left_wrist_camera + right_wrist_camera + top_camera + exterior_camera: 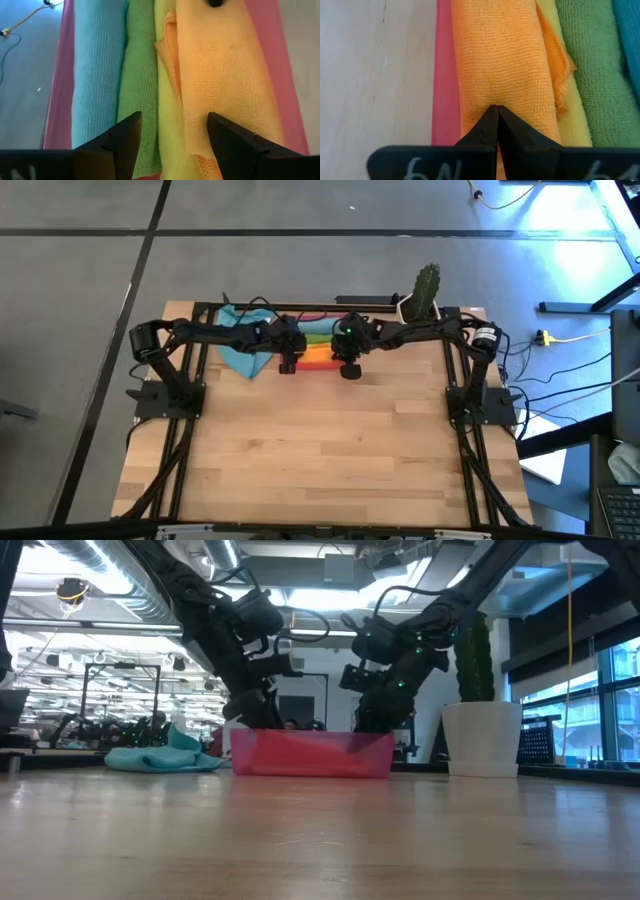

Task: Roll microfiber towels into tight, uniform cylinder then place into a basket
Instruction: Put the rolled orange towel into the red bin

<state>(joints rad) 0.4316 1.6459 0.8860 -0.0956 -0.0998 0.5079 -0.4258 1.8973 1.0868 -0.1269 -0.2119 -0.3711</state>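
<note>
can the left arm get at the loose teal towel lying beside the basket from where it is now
Probably yes. The left gripper hangs open over the rolled towels in the basket, holding nothing, and the loose teal towel lies on the table right beside the basket on that arm's own side, with nothing on top of it.

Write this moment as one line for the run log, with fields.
basket: holds blue, green, yellow, orange towel rolls | left gripper: open above rolls | right gripper: shut, tips on orange towel | loose teal towel: beside basket
</note>
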